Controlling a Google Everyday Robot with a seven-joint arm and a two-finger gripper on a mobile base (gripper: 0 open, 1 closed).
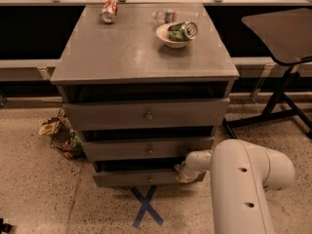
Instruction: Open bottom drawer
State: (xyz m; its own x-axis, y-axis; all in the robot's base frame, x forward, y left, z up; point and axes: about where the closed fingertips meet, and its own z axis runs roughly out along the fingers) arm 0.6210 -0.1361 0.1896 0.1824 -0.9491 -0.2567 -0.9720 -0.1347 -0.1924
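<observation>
Speckled terrazzo floor [34,199] fills the left edge, and on it a small wire basket [63,136] of crumpled litter sits just beside the cabinet's lower left corner; what is in it is hard to make out. One red can [108,10] lies on its side at the back left of the grey cabinet [126,52], whose flat top has a dull sheen.

Three plain grey drawer fronts stack down the cabinet, each with one small round centre knob and a dark gap above it: the top drawer [146,115], the middle drawer [148,150] and, lowest and near the floor, the bottom drawer [131,178]. A blue tape cross [146,206] is stuck to the floor in front of it.

Back right on the top, a round white bowl [168,37] holds one green can [183,31] on its side, with a clear bottle [168,16] lying behind, partly hidden.

At the bottom drawer's right end is the gripper [186,172], pale and blurred against the front; whether it is spread or closed cannot be told. Its smooth white arm [243,184] is cut off by the lower edge. A small dark table [285,30] stands at far right, partly out of view.
</observation>
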